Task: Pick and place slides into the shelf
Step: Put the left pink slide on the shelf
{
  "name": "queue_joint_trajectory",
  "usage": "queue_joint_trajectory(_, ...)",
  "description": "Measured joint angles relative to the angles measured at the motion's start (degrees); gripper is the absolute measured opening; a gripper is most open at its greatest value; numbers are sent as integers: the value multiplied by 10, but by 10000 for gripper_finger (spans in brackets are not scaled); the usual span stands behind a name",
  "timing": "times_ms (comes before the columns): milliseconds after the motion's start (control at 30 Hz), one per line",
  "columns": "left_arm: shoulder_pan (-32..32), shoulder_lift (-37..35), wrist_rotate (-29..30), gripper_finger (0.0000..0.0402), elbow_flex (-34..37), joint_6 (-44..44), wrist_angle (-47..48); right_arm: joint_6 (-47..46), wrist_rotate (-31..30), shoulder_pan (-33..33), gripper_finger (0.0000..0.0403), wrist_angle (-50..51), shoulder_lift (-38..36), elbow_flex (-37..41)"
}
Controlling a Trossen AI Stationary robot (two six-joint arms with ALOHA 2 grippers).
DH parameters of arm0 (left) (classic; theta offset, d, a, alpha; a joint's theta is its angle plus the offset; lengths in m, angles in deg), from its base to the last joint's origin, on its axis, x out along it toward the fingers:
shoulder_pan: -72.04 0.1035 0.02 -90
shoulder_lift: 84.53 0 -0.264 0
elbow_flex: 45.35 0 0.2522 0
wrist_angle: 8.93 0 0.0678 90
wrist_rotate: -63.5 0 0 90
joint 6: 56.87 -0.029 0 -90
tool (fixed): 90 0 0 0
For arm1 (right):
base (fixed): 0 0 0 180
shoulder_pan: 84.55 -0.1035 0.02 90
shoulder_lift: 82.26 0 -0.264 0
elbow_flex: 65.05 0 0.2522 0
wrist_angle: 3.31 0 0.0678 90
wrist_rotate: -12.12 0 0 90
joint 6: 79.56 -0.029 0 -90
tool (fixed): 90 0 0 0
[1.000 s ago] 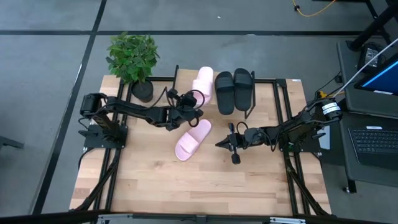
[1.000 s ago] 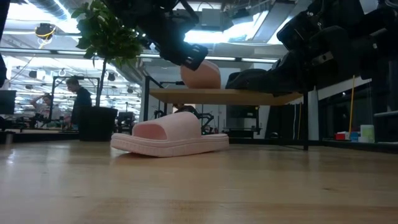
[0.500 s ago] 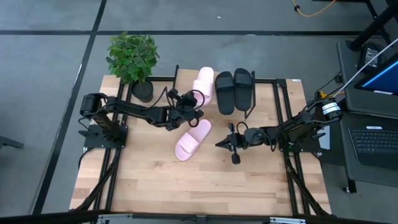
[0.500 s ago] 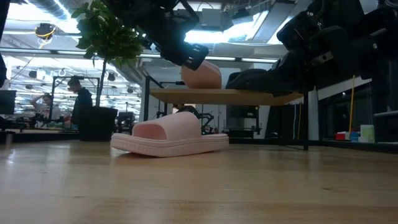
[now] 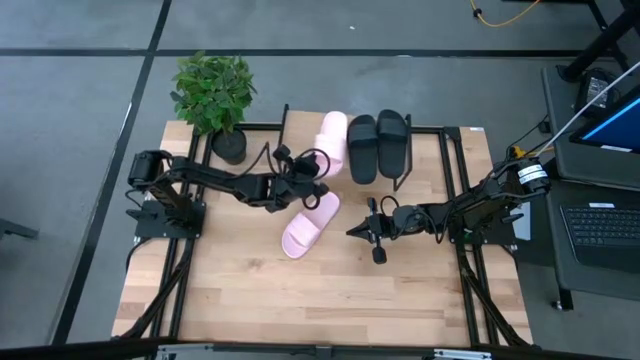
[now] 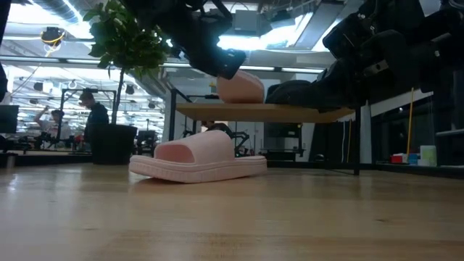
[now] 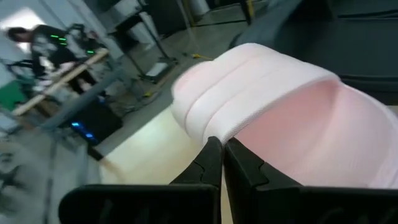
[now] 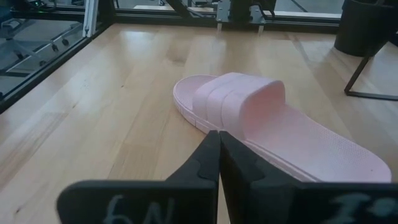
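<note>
Slides: 4 in all, 2 light pink and 2 black, each with 1 wide strap.
Pink slide on shelf: lies on the shelf's left part, just beside the black pair; the left wrist view shows its strap and footbed right in front of the fingers.
Black slides: 2 lying side by side on the shelf, to the right of the pink one.
Pink slide on table: flat on the wooden tabletop in front of the shelf, lying at an angle, between the 2 grippers; no gripper touches it.
Shelf: low rack with a light wood plank top on thin black legs, at the far side of the table.
Left gripper: at the near end of the pink slide on the shelf, fingers pressed together with nothing between them; the closed tips sit against the slide's near edge, though I cannot tell whether they actually touch.
Right gripper: low over the table, just right of the pink slide on the table, pointing at it; fingers closed together and empty.
Potted plant: at the table's far left corner, left of the shelf.
Person: seen in the room beyond the table, far behind the plant.
</note>
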Motion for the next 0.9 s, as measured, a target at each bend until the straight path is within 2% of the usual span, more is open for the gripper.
queue_joint_trajectory(200,15,-1,-70,0,0,3,-2,0,0,0,10,0,0,0)
queue_joint_trajectory(900,22,-1,-103,66,0,-2,-13,0,0,0,10,0,0,0)
